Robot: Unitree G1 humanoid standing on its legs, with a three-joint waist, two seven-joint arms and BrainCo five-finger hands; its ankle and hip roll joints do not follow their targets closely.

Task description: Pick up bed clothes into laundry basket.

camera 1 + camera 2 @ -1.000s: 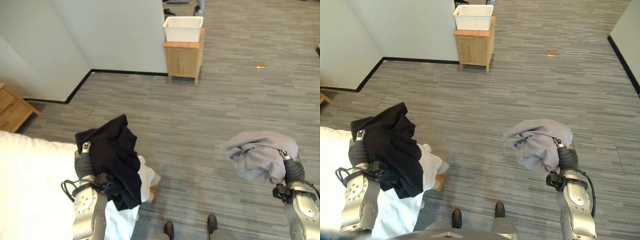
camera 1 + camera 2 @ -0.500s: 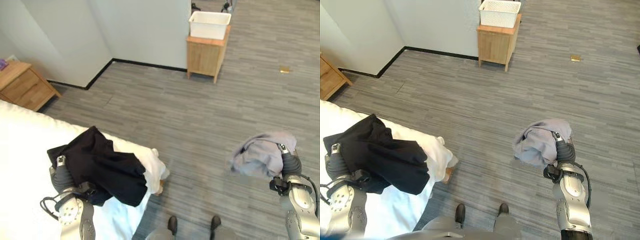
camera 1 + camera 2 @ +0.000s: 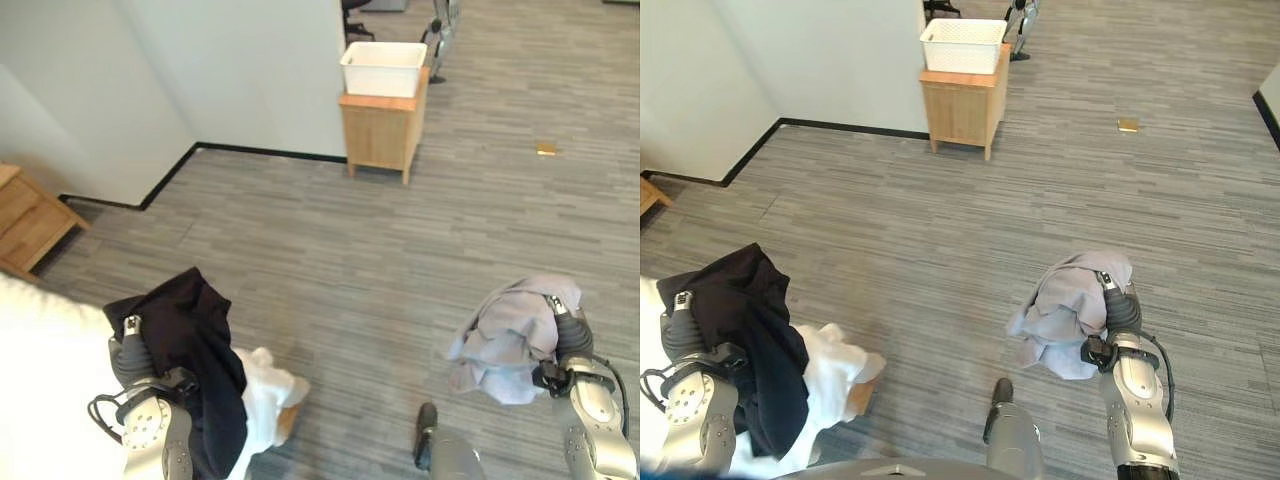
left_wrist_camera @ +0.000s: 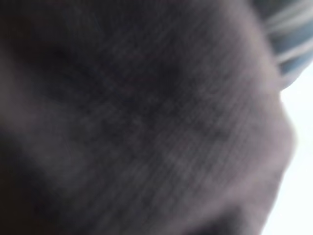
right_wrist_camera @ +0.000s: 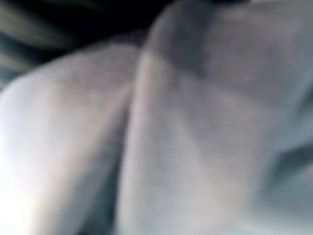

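Left hand (image 3: pixel 128 345) carries black garment (image 3: pixel 190 340) draped over it, fingers hidden, grip unreadable. Right hand (image 3: pixel 1118 312) likewise under grey garment (image 3: pixel 1065 312). White bedding (image 3: pixel 40 390) sits lower left. View has swung since earlier, bed receding; white basket (image 3: pixel 383 68) on wooden stand (image 3: pixel 378 130) far ahead, walk remaining.

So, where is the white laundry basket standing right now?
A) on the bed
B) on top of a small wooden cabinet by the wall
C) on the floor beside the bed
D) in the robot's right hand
B: the white laundry basket sits on top of the small wooden cabinet beside the wall, far across the floor from both hands.
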